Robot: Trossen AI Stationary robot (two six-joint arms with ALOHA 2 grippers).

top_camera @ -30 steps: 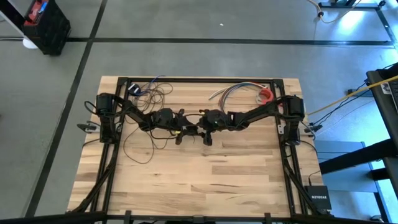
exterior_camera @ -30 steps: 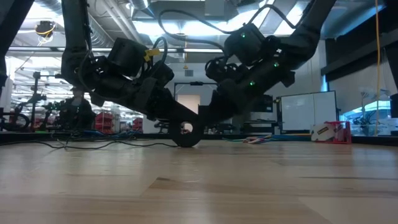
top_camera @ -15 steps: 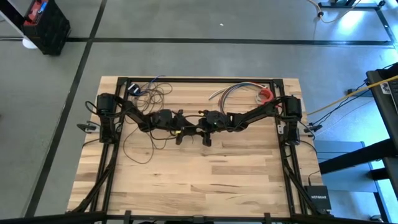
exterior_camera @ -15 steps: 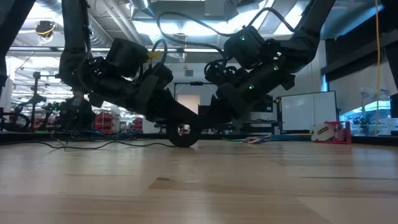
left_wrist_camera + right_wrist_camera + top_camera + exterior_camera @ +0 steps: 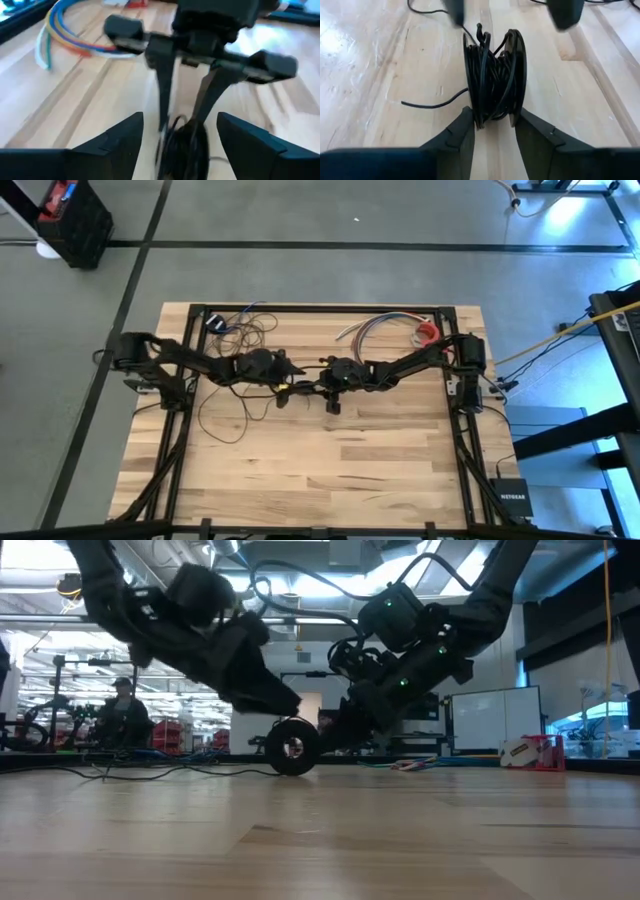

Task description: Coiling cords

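Since a second ago my left gripper [image 5: 290, 383] has let go and pulled back; its arm now stretches toward the left edge of the high view. Readable writing: only NETGEAR on the black box [image 5: 512, 497] at lower right of the high view. My left gripper's fingers [image 5: 112, 145] stand wide apart, holding nothing. My right gripper [image 5: 492, 131] is clamped on the cords [image 5: 494, 80], a wound black coil standing on edge on the table [image 5: 330, 470], centre of the high view, its loose end trailing off across the wood. Coloured wires [image 5: 380, 326] lie near the table's top edge.
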